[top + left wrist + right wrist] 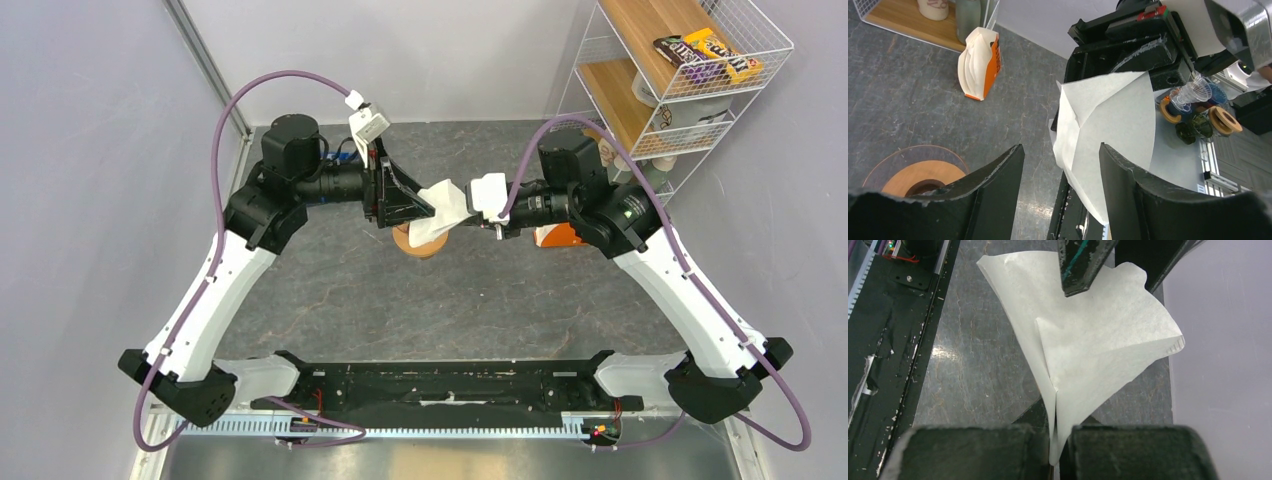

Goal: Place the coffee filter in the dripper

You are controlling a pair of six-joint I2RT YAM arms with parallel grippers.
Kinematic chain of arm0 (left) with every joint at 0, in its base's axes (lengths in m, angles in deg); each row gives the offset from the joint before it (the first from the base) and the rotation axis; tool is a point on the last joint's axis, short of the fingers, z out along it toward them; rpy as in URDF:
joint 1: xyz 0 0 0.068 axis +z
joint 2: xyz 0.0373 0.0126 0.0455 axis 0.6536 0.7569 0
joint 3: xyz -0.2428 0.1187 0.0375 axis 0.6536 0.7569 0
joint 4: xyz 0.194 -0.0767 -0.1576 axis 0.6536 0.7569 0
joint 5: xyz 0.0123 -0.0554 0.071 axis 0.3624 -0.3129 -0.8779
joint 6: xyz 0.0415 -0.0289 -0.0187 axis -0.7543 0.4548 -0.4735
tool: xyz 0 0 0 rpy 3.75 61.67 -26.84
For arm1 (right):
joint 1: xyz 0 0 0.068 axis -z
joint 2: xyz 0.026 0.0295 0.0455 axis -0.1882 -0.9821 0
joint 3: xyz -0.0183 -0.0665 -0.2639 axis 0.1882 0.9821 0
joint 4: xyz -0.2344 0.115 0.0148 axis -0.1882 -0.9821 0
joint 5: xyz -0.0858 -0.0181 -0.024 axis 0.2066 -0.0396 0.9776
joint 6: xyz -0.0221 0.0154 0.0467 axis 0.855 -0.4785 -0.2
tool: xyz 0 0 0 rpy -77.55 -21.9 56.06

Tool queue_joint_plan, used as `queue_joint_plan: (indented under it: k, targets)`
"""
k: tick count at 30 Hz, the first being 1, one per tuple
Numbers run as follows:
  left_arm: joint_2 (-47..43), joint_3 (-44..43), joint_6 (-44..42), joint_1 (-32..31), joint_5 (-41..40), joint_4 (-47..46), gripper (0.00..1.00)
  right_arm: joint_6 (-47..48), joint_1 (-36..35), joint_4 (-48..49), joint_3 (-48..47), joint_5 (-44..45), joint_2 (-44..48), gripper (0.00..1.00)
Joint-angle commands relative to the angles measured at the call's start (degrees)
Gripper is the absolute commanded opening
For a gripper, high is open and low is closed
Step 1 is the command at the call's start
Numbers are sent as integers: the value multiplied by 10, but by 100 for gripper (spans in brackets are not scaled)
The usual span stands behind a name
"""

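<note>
An orange-and-white pack stands near a wire rack.

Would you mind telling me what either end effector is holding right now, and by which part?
The right end effector pinches the thin white paper coffee filter by its narrow folded tip; the open left end effector holds nothing.

White links, black joints, purple cables; black fingers, edges seemingly chipped.
</note>
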Motion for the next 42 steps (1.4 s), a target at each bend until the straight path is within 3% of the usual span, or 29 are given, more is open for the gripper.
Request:
queue_joint_plan:
  k: [1,7,11,13,14,15,17,19,21,22,29,42]
  targets:
    - [20,-32,1,-3,28,29,64,69,2,-17,-22,-23,3,0]
    - [41,-41,25,-12,39,30,60,108,0,-32,-32,-31,0,0]
    - [49,-43,28,-27,28,35,51,99,-1,-34,-49,-27,-10,0]
    - [49,-42,26,-37,10,37,39,75,-1,-27,-58,-18,-18,2]
    - [50,-42,29,-39,1,38,26,58,-1,-21,-61,-12,-21,10]
    - [52,-43,36,-39,-12,38,6,33,0,-11,-63,-1,-23,19]
    - [51,-40,74,-31,-45,32,2,13,0,-3,-61,25,-22,47]
    - [35,-2,167,2,-24,-49,2,-17,1,19,-43,65,-11,82]
    - [11,65,305,56,-5,-189,2,-42,6,55,-15,92,8,96]
    - [5,85,362,73,-2,-242,2,-63,9,75,0,101,19,97]
    - [8,83,404,78,-19,-239,2,-132,3,203,35,201,28,97]
    - [28,44,455,71,-58,-211,2,-62,-62,296,65,291,0,94]
